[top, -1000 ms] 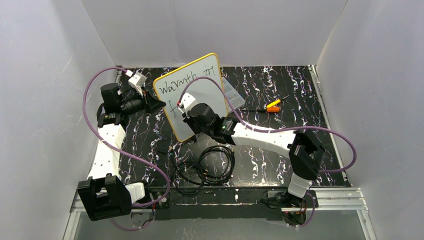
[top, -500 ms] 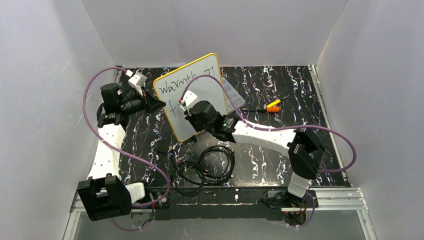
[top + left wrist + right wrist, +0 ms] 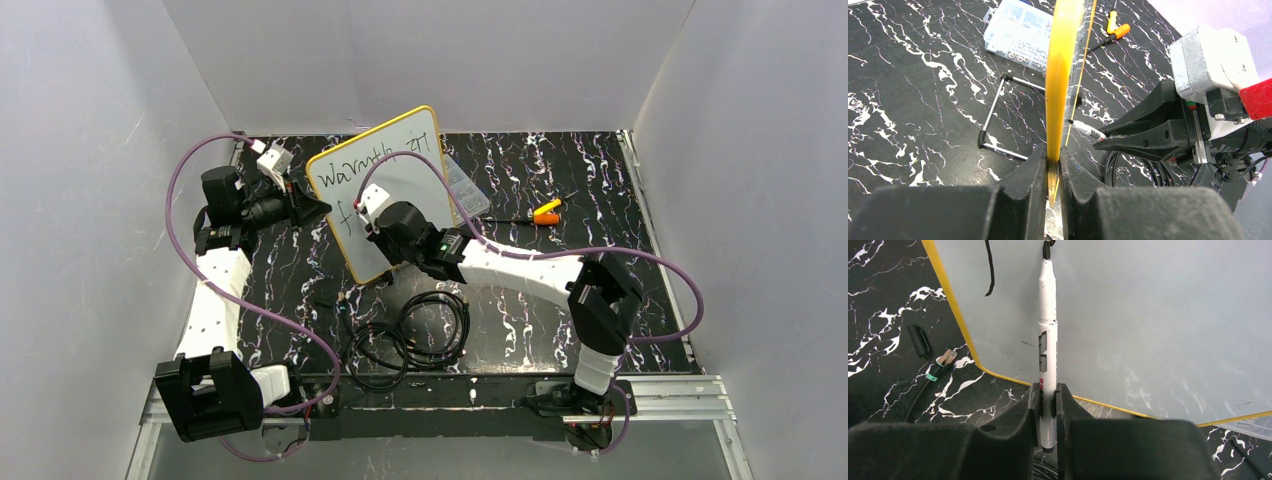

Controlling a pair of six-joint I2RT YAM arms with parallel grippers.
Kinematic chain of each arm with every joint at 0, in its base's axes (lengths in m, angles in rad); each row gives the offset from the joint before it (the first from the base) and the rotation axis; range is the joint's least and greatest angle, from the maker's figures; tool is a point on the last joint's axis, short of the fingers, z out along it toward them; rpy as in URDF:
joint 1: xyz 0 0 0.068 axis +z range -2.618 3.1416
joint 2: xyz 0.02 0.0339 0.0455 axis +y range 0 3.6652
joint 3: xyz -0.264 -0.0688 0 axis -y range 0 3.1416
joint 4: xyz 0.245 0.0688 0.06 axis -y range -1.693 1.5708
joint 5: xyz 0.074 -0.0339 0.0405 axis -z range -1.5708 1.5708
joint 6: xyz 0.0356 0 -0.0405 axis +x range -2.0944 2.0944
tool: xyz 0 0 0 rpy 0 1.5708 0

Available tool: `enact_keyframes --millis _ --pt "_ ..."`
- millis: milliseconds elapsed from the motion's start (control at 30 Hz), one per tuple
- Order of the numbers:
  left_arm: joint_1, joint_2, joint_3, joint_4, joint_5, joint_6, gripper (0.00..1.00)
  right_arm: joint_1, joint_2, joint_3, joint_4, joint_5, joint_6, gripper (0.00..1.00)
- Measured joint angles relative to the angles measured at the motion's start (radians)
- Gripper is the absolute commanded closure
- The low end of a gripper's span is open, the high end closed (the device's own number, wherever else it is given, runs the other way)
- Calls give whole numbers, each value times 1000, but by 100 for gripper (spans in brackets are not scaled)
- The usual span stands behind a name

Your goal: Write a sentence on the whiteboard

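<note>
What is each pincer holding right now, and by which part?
Left pincer clamps the whiteboard by its yellow frame edge; right pincer grips the marker by its rear barrel.

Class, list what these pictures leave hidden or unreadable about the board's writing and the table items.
- Top view: the sentence, past "f" in its second line, is hidden by the right arm.
- Left wrist view: the whiteboard shows edge-on; no writing readable.
- Right wrist view: the top edge cuts off all but one stroke.
- Top view: what the clear box holds is too small.
</note>
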Motion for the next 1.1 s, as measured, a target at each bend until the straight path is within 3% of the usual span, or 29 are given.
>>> enact_keyframes --millis 433,1100 --pt "0 0 0 0 0 0 100 1 13 3 -23 -42 -13 99" --pt "0 0 0 1 -2 0 100 1 13 48 -72 40 -45 99"
